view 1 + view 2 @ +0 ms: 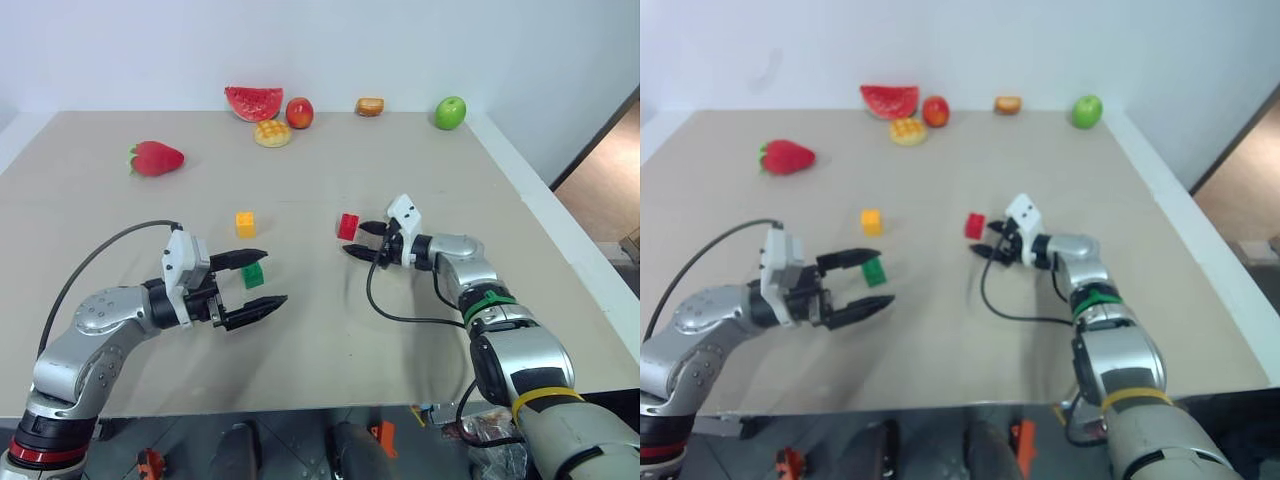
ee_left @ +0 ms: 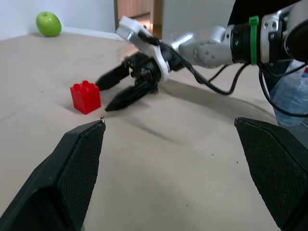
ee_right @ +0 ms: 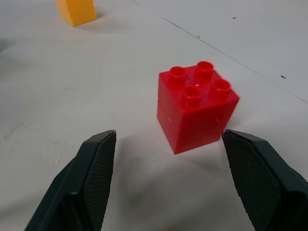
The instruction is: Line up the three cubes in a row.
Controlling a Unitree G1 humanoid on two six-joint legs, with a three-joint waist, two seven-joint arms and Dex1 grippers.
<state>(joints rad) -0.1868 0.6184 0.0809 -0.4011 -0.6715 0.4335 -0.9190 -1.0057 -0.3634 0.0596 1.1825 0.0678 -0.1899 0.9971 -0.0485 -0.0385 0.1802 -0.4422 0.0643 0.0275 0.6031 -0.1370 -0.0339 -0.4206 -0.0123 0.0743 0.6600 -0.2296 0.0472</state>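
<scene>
Left gripper (image 1: 252, 281): wide open and empty, hanging over the table with the green cube (image 1: 254, 274) behind its fingers.
Yellow cube (image 1: 245, 224): loose on the table, beyond the green one.
Red cube (image 1: 348, 227): alone, well right of the yellow.
Right gripper (image 1: 362, 240): jaws apart, just beside the red cube, not gripping.
Progress: no row yet; all three need placing, I judge.
Surface: beige table (image 1: 90, 190), toy fruit along the far edge, white wall behind.
</scene>
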